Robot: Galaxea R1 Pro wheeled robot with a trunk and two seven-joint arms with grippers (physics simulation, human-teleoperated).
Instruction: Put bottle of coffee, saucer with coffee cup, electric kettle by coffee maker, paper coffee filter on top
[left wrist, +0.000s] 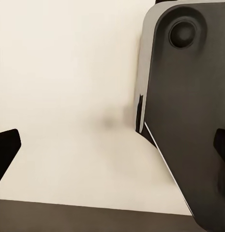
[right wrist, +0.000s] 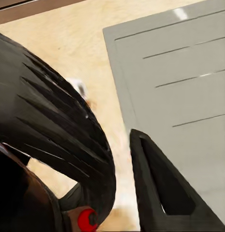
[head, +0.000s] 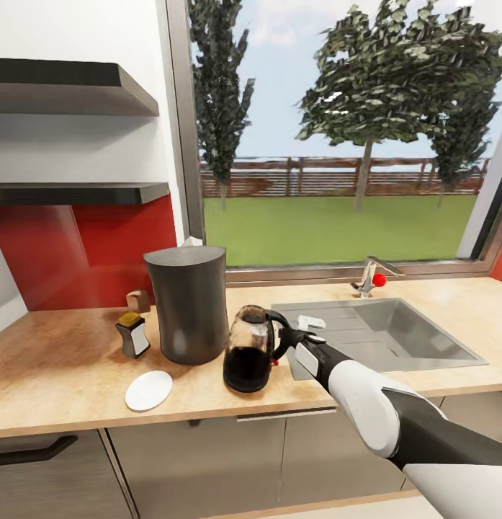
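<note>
Dark grey coffee maker (head: 186,303), white saucer (head: 148,390), light wood-grain countertop (head: 56,360), red backsplash (head: 85,252).

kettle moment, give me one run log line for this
phase: placing electric kettle | right gripper: at kettle handle, grip unclear | kettle: upright on countertop, right of coffee maker | saucer: no cup on it

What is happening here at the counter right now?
The right gripper is at the handle of the electric kettle, which stands on the countertop beside the tall dark coffee maker. The bottle of coffee and a white saucer are already near the coffee maker. The sink lies to the right of the kettle.
</note>
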